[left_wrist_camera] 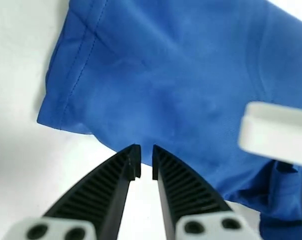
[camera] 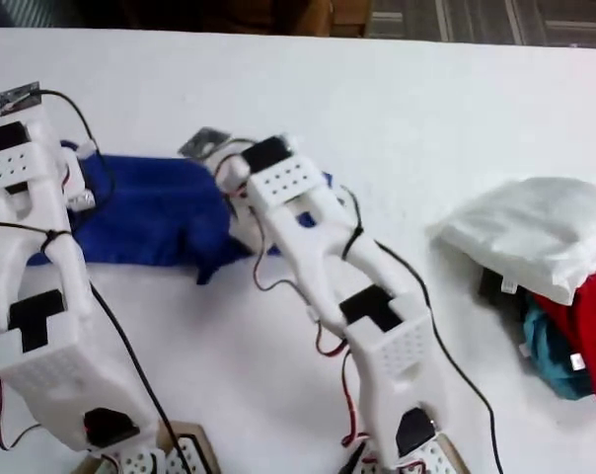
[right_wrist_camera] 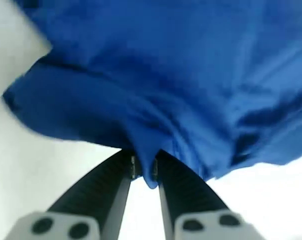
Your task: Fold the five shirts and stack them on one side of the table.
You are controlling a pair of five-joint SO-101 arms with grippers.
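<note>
Your blue shirt (camera: 150, 212) lies crumpled and wrinkled on the white counter (camera: 377, 109), left of centre, between the two arms. Your right claw (right_wrist_camera: 143, 167) is pinched onto a bunched fold of it. Your left claw (left_wrist_camera: 144, 155) is nearly closed, a thin slit apart, its tips at the shirt's edge and holding nothing. A white shirt (camera: 535, 232) tops the pile at the far right edge.

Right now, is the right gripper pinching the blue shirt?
Yes, the right wrist view shows a fold of the blue shirt caught between the closed fingertips of the right gripper.
</note>
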